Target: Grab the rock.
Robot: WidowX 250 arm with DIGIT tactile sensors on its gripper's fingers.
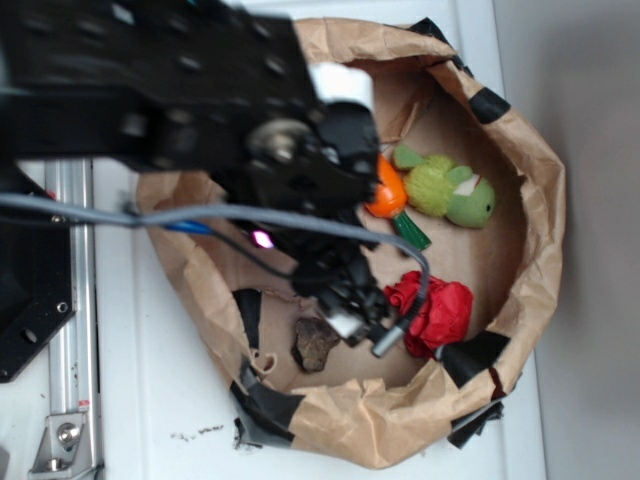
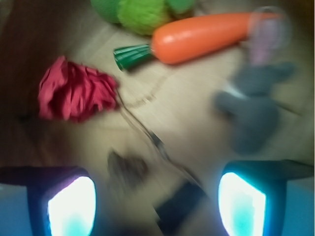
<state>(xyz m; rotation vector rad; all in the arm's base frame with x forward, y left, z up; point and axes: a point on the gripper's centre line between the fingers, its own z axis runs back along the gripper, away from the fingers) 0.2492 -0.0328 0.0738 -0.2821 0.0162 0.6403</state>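
The rock (image 1: 316,343) is a small brown-grey lump on the brown paper floor near the front left of the paper-walled pen. In the wrist view it shows blurred (image 2: 127,167), a little left of the middle between my fingers. My gripper (image 1: 357,312) hangs above and behind the rock, a little to its left, with its jaws wide apart and nothing between them (image 2: 156,206). The wrist view is smeared by motion.
A red crumpled cloth (image 1: 438,310) lies right of the gripper. An orange carrot (image 2: 197,35), a green plush (image 1: 450,190) and a grey plush rabbit (image 2: 253,105) lie further back. The brown paper wall (image 1: 540,200), patched with black tape (image 1: 476,355), rings the floor.
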